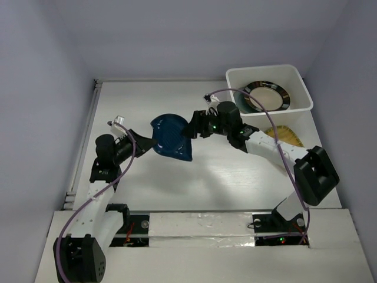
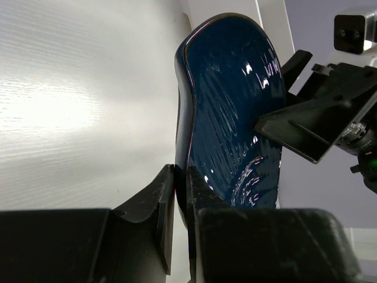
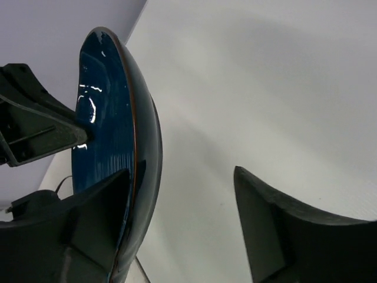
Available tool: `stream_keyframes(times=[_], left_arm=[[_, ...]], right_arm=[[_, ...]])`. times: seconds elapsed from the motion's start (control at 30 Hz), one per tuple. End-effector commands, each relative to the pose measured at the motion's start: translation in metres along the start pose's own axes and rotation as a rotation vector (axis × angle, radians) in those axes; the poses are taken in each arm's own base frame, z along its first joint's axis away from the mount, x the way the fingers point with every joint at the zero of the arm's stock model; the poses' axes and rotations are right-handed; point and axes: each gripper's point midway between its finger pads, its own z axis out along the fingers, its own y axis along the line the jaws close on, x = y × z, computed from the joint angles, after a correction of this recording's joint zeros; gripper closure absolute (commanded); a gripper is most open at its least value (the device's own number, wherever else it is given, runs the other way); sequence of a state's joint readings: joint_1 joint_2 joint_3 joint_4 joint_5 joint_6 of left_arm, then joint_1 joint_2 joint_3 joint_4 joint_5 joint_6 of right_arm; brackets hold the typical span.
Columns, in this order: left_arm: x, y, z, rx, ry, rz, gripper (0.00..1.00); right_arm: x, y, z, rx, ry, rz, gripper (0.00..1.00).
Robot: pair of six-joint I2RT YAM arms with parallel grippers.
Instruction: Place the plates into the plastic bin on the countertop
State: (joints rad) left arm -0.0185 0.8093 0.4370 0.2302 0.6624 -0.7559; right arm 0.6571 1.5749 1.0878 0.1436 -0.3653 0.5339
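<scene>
- Two grippers meet at one dish in the top view: a dark blue teardrop plate (image 1: pixel 172 137), held roughly level above the countertop (image 1: pixel 224 177), well to the left of the plastic bin (image 1: pixel 306 97) and nearer the camera than it.
- Left gripper (image 1: pixel 147 141) at the plate edge farthest from the bin, pinching the rim; right gripper (image 1: pixel 191 127) at the edge nearest the bin.
- Inside the bin: round cream plate (image 1: pixel 266 96) with a dark brown rim.
- Just outside the bin's near wall: yellowish plate (image 1: pixel 285 134) on the countertop, partly hidden under the right arm (image 1: pixel 277 150).
- Left wrist view: both black fingers (image 2: pixel 165 200) pressed together on the lower rim of the blue plate (image 2: pixel 235 118), one on each face. Glossy ribbed inner face turned upward; the right gripper (image 2: pixel 312 127) reaches in from the bin side and overlaps the plate's far edge.
- Right wrist view: jaws spread wide around the plate rim (image 3: pixel 138 147). One finger (image 3: pixel 88 224) lies close against the blue inner face, whether touching cannot be told; the other finger (image 3: pixel 294 236) stands well apart from the dark underside, bare countertop showing between.
- Same view, on the side away from the bin: left gripper (image 3: pixel 35 127) against the blue face.
</scene>
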Motion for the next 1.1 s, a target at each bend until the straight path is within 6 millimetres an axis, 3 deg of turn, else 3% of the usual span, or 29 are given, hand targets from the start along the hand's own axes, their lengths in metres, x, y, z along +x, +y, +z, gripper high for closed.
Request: stream_keyframes(times=[0.0, 0.13, 0.17, 0.23, 0.33, 0.4, 0.47, 0.5, 0.6, 0.63, 0.7, 0.73, 0.8, 0.87, 0.9, 0.97, 1.03, 1.07], left_arm=[[-0.021, -0.054, -0.009, 0.180, -0.051, 0.117, 1.00], [-0.022, -0.066, -0.010, 0.214, -0.047, 0.137, 1.00], [-0.023, -0.067, -0.009, 0.215, -0.051, 0.135, 1.00], [-0.024, -0.073, -0.008, 0.232, -0.053, 0.131, 0.99], [-0.025, -0.079, -0.005, 0.234, -0.049, 0.153, 0.76], [-0.028, -0.086, -0.002, 0.221, -0.064, 0.185, 0.64], [-0.026, -0.093, -0.002, 0.219, -0.058, 0.221, 0.58], [-0.028, -0.096, -0.002, 0.218, -0.068, 0.231, 0.55], [-0.024, -0.106, 0.000, 0.219, -0.074, 0.274, 0.52], [-0.021, -0.106, 0.001, 0.208, -0.068, 0.281, 0.51], [-0.014, -0.110, 0.005, 0.197, -0.070, 0.305, 0.51], [-0.009, -0.111, 0.008, 0.190, -0.064, 0.308, 0.51], [-0.003, -0.107, 0.018, 0.146, -0.068, 0.319, 0.51], [0.024, -0.113, 0.029, 0.141, -0.007, 0.333, 0.52], [0.024, -0.112, 0.034, 0.110, -0.028, 0.337, 0.52], [0.052, -0.123, 0.043, 0.116, 0.027, 0.362, 0.52], [0.061, -0.126, 0.052, 0.089, 0.021, 0.388, 0.52], [0.077, -0.133, 0.054, 0.090, 0.044, 0.410, 0.52]], right_arm=[[-0.026, 0.034, 0.004, -0.117, -0.064, -0.014, 0.26], [-0.022, 0.035, 0.011, -0.142, -0.049, 0.006, 0.62], [-0.022, 0.035, 0.011, -0.143, -0.049, 0.019, 0.84], [-0.027, 0.035, 0.009, -0.136, -0.075, 0.024, 1.00], [-0.048, 0.038, -0.002, -0.091, -0.156, 0.019, 1.00], [-0.079, 0.031, -0.021, -0.034, -0.253, 0.020, 1.00], [-0.101, 0.023, -0.038, -0.002, -0.318, 0.031, 1.00], [-0.121, 0.005, -0.052, 0.041, -0.373, 0.044, 1.00], [-0.158, -0.015, -0.090, 0.072, -0.470, 0.064, 1.00], [-0.177, -0.040, -0.111, 0.128, -0.521, 0.077, 1.00], [-0.199, -0.061, -0.136, 0.187, -0.578, 0.090, 1.00], [-0.213, -0.087, -0.157, 0.253, -0.626, 0.105, 1.00], [-0.231, -0.112, -0.176, 0.306, -0.668, 0.136, 1.00], [-0.246, -0.149, -0.203, 0.387, -0.725, 0.191, 1.00], [-0.252, -0.167, -0.207, 0.413, -0.730, 0.214, 1.00], [-0.261, -0.198, -0.227, 0.474, -0.765, 0.259, 1.00], [-0.266, -0.226, -0.229, 0.522, -0.754, 0.300, 1.00], [-0.268, -0.236, -0.231, 0.548, -0.751, 0.305, 1.00]])
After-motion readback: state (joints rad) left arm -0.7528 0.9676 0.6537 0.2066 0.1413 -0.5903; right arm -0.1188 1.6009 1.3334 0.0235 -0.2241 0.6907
